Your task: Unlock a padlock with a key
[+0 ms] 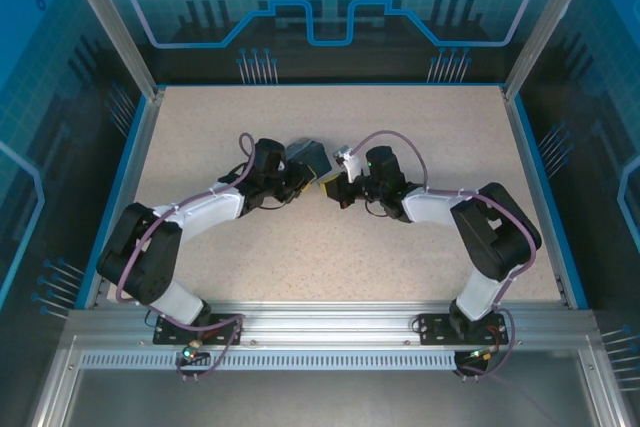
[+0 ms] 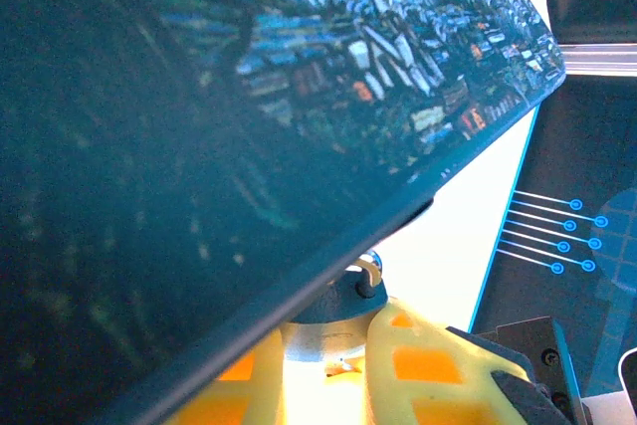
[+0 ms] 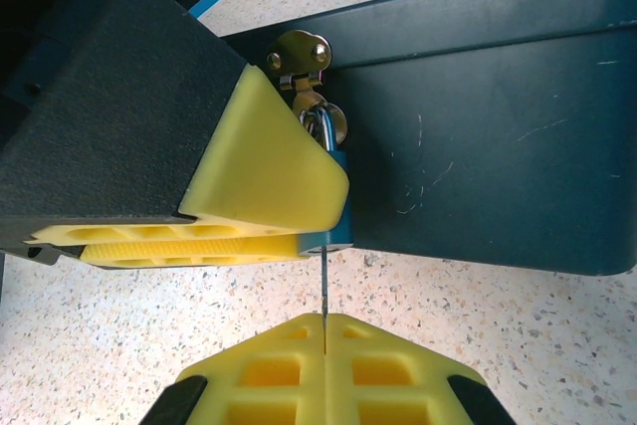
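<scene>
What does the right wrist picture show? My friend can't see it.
The right gripper pinches a thin key, its tip at the bottom of a blue padlock. The left gripper clamps the padlock, which hangs from the brass hasp of a dark-blue tin.

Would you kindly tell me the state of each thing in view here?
tin: lid shut, hasp down.
padlock: hung through the hasp; locked or not, unclear.
key: upright, tip at the padlock's underside.
left hand: shut on the padlock.
right hand: shut on the key.

Two black-and-white jointed arms (image 1: pixel 210 209), purple cables (image 1: pixel 385 137), yellow ribbed pincer fingers (image 3: pixel 279 375), black housings
</scene>
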{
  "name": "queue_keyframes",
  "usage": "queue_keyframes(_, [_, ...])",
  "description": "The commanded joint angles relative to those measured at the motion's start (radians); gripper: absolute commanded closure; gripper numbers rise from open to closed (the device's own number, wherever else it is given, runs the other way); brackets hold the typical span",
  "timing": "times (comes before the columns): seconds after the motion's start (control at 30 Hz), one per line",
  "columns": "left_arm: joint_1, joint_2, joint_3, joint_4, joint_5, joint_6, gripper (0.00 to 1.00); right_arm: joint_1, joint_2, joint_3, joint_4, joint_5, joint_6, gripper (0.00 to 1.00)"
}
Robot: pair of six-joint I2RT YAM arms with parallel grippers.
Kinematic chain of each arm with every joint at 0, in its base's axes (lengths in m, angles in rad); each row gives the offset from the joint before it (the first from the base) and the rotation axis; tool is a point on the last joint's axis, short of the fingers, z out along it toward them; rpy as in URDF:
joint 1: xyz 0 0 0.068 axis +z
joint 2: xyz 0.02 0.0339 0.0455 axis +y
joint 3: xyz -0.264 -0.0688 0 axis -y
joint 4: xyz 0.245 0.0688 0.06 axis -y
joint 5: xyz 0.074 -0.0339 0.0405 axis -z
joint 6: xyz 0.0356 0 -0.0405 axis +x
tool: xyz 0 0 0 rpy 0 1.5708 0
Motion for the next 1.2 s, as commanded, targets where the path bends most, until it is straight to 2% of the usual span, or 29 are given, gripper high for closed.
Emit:
queue_keyframes(0.0, [-0.01,0.018,0.009,-0.003,0.035,0.015,0.9,0.013,-0.036,0.0,0.072,-0.012,-0.017,1.0])
queue_keyframes(0.33, [-0.011,0.015,0.006,0.001,0.034,0.011,0.9,0.003,-0.018,-0.03,0.209,-0.043,0.075,1.0])
queue_keyframes(0.63, [-0.014,0.008,0.004,0.013,0.037,0.009,0.9,-0.004,0.021,-0.015,0.227,-0.08,0.171,1.0])
queue_keyframes(0.9, [-0.014,0.004,0.006,0.014,0.036,0.001,0.9,0.017,0.019,-0.003,0.162,-0.032,0.084,1.0])
queue_keyframes(1.03, [-0.014,0.005,0.005,0.02,0.043,-0.02,0.9,0.069,-0.012,0.003,0.1,0.059,-0.043,1.0])
queue_keyframes(1.17, [-0.014,0.003,0.013,0.012,0.041,-0.02,0.9,0.08,-0.031,-0.035,0.151,0.11,-0.084,1.0])
